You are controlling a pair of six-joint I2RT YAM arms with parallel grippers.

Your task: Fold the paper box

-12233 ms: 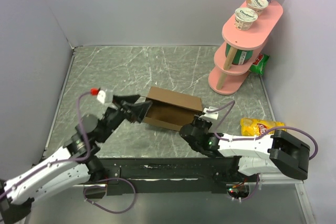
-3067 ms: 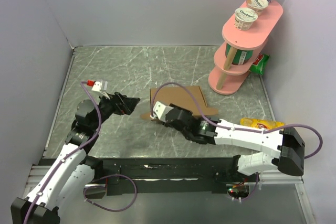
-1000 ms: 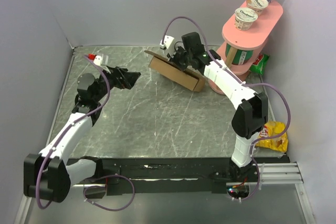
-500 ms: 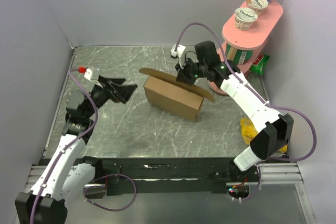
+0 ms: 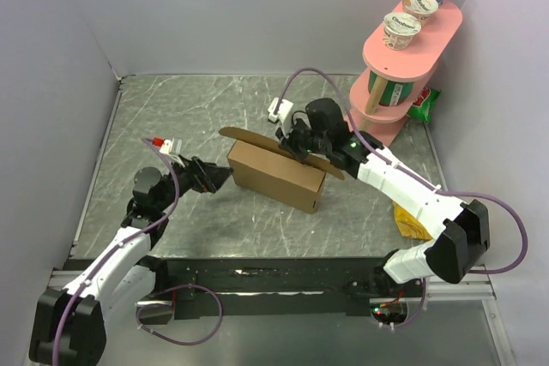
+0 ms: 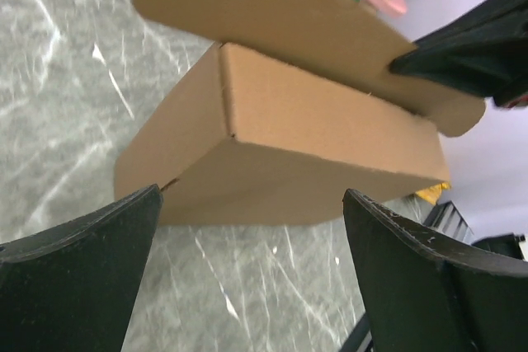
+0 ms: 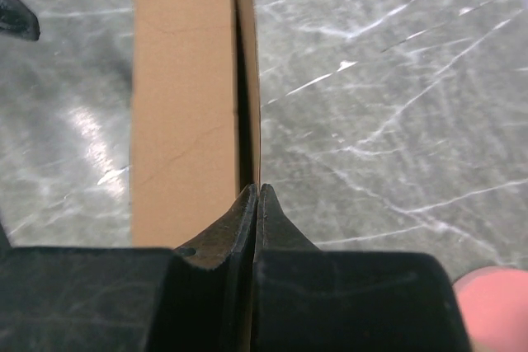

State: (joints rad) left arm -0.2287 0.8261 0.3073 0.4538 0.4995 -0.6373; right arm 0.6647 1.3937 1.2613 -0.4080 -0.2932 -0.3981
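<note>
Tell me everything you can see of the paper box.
The box is plain brown cardboard, unprinted, folded into a long rectangular body lying angled on the table near its middle. A rounded lid flap stands out above its top edge, pinched by the shut right gripper. The open left gripper faces one end, apparently not touching.

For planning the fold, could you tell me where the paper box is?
In the top view, the paper box stands centrally, between the right claw and the open left claw.
</note>
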